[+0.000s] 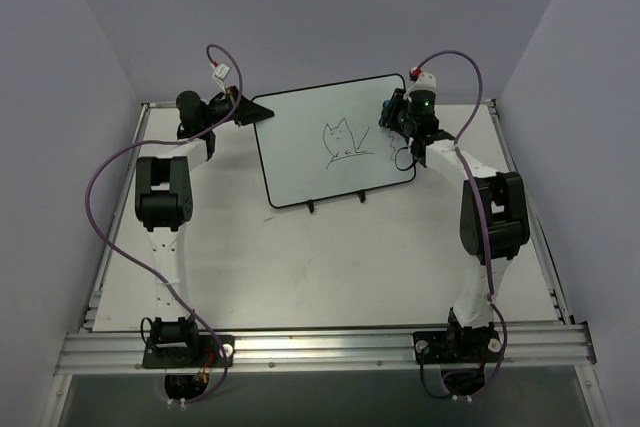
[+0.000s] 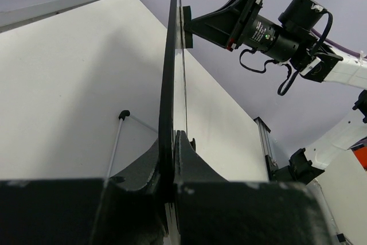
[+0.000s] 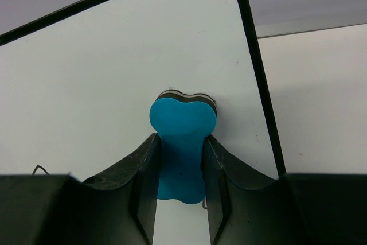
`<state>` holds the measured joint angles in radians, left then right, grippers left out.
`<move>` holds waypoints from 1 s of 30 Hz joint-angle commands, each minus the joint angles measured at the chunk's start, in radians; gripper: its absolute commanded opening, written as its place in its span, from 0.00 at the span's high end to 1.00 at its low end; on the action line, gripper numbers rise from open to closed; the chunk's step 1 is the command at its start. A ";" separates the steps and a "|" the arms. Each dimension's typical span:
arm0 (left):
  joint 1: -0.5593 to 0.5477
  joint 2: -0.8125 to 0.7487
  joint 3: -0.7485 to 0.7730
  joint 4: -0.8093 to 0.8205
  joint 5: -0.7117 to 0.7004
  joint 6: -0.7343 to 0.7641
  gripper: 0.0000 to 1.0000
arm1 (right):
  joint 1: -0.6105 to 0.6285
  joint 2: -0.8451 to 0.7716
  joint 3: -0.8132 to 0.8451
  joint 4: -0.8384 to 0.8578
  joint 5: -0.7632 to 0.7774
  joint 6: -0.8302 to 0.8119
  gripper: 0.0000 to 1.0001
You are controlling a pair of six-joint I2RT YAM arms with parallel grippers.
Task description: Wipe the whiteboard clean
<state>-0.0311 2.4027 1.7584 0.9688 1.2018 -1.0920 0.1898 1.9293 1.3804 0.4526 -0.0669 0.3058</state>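
From above, we see the whiteboard [image 1: 300, 147] standing on the bench [image 1: 320, 267] between the left fingers [image 1: 245, 110] and the right fingers [image 1: 392, 115], a black scribble [image 1: 342, 142] on its face. At the left wrist, our fingers are clamped on the board's black edge. At the right wrist, our fingers pinch a blue eraser [image 3: 182, 133], its tip against the board just beyond them.

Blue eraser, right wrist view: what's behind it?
The whiteboard, its white face near the black frame. The eraser, clamped in the right tool, seems pressed against it. Any marks directly under the eraser are covered and cannot be seen.
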 commanded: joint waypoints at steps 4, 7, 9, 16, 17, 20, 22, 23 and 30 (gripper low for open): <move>-0.018 -0.079 0.013 0.162 0.196 0.247 0.98 | 0.019 -0.015 -0.065 0.059 0.090 0.015 1.00; -0.018 -0.079 0.015 0.160 0.196 0.248 0.98 | 0.019 -0.053 -0.214 0.133 0.114 0.059 1.00; -0.016 -0.079 0.016 0.160 0.194 0.248 0.98 | 0.020 -0.079 -0.279 0.159 0.122 0.078 1.00; -0.015 -0.079 0.013 0.162 0.189 0.247 0.98 | 0.043 -0.133 -0.507 0.250 0.127 0.148 1.00; -0.015 -0.077 0.013 0.163 0.189 0.247 0.98 | 0.049 -0.139 -0.523 0.253 0.133 0.151 1.00; -0.015 -0.076 0.012 0.165 0.186 0.247 0.98 | 0.054 -0.154 -0.575 0.261 0.141 0.167 1.00; -0.015 -0.076 0.012 0.166 0.186 0.245 0.98 | 0.054 -0.167 -0.599 0.264 0.145 0.174 1.00; -0.015 -0.076 0.012 0.166 0.186 0.244 0.98 | 0.054 -0.177 -0.616 0.265 0.147 0.174 1.00; -0.015 -0.077 0.012 0.173 0.185 0.239 0.98 | 0.054 -0.214 -0.606 0.250 0.181 0.177 1.00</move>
<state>-0.0341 2.3898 1.7584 0.9634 1.2129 -1.0698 0.2375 1.7393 0.7769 0.7712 0.0769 0.4797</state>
